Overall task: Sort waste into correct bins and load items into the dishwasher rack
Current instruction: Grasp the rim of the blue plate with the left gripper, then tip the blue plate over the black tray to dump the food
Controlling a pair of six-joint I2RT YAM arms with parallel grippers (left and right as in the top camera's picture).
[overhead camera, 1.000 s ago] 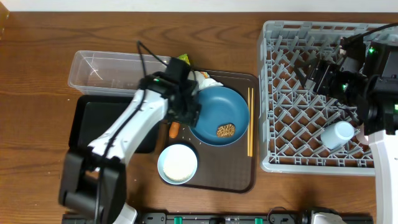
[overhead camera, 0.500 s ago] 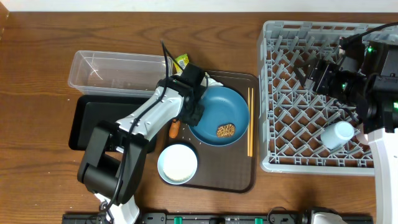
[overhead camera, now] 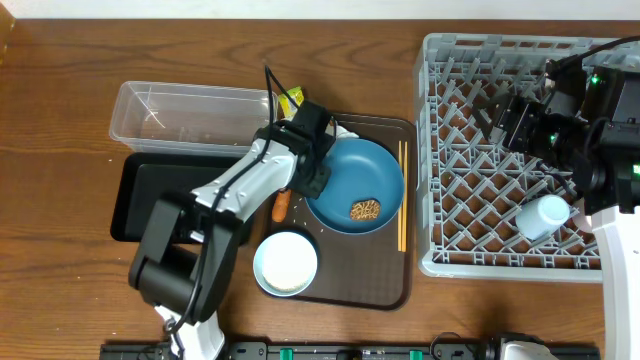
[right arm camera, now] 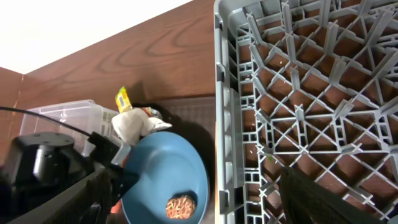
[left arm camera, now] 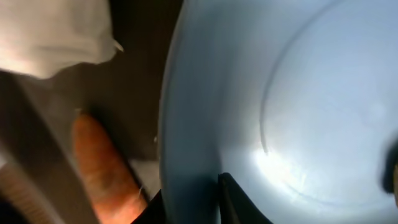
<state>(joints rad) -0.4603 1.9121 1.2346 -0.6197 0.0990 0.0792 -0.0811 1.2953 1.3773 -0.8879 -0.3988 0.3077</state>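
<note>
The blue plate (overhead camera: 355,185) lies on the brown serving tray with brown food scraps (overhead camera: 364,210) on it. My left gripper (overhead camera: 312,180) is shut on the plate's left rim; in the left wrist view its fingers (left arm camera: 239,199) straddle the rim (left arm camera: 186,124). An orange carrot (overhead camera: 281,207) lies just left of the plate, also in the left wrist view (left arm camera: 99,168). A white tissue (overhead camera: 335,130) and a yellow-green packet (overhead camera: 290,98) sit behind. The white bowl (overhead camera: 286,262) and chopsticks (overhead camera: 402,195) rest on the tray. My right gripper (overhead camera: 505,120) hangs open over the grey rack (overhead camera: 480,200).
A clear tub (overhead camera: 180,115) stands at the back left, with the shallow black tray (overhead camera: 150,195) in front of it. A small white cup (overhead camera: 542,216) lies in the rack's right side. The brown serving tray (overhead camera: 370,285) sits close against the rack's left wall.
My left gripper has closed onto the plate's left rim, and its arm has swung in closer. The plate has nudged slightly right. The right arm has not moved.
</note>
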